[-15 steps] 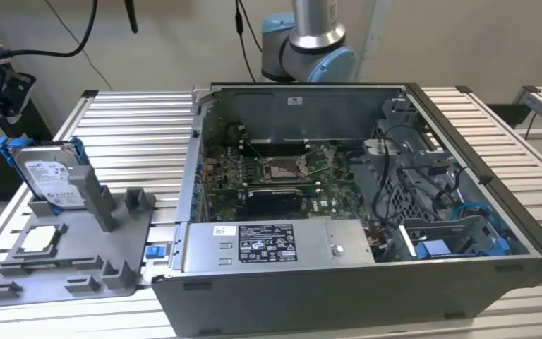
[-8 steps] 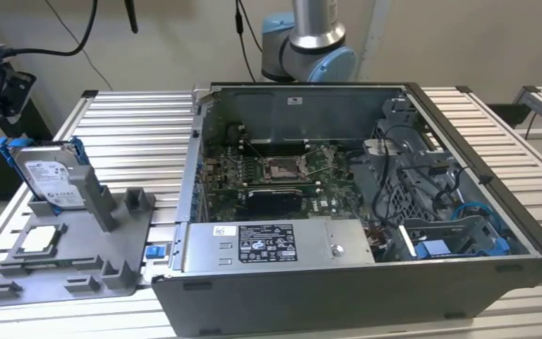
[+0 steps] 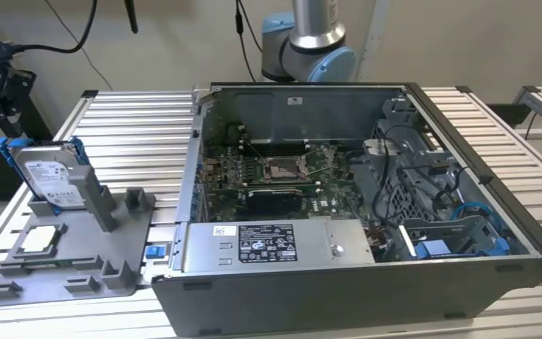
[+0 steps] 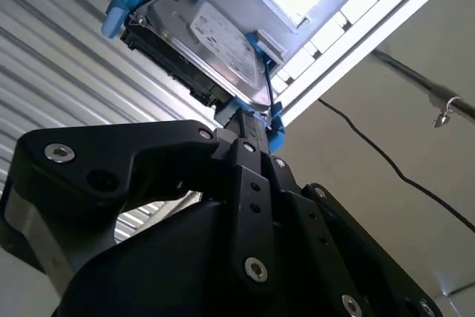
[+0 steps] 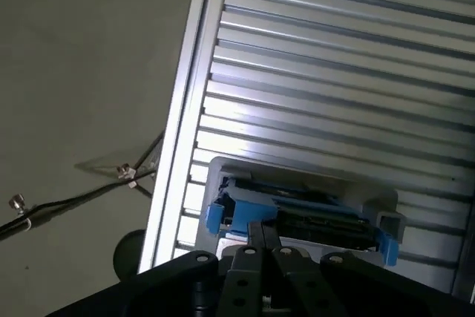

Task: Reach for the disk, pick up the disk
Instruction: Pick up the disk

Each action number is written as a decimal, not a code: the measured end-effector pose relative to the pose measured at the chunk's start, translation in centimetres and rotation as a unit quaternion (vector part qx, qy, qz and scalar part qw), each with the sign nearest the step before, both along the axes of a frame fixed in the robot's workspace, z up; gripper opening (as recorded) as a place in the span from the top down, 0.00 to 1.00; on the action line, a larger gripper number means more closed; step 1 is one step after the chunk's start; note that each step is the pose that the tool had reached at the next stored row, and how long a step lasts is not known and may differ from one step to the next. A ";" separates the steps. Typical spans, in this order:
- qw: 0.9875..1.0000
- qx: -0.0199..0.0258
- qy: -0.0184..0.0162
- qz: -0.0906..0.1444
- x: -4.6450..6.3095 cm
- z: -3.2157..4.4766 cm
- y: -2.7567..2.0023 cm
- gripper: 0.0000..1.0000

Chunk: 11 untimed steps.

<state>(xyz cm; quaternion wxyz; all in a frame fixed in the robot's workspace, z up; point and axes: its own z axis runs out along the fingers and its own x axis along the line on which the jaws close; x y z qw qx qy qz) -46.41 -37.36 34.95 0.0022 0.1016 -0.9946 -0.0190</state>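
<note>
Reaching looks nearly done: gripper (image 4: 252, 125) close to the upright disk (image 3: 50, 178) at the edge of the table (image 3: 130, 120), claw closed; lifting wants a straight pull.

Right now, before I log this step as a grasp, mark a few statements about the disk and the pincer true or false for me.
1. The disk stands upright in a grey holder. True.
2. The disk sits inside the computer case. False: it is outside the case, toward the exterior view's left.
3. A small square chip lies flat on the same grey holder. True.
4. The computer case is closed up. False: it is open, and the motherboard shows.
5. In the second wrist view the pincer is close by the disk's blue bracket. True.
</note>
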 end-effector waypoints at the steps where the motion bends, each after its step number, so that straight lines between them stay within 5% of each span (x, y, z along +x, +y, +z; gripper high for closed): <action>1: 1.000 0.000 0.000 0.008 0.0 0.00 0.00 1.00; 6: 0.999 0.000 0.000 0.054 0.0 0.00 0.00 1.00; 11: 0.995 0.000 0.000 0.099 0.0 0.00 0.00 1.00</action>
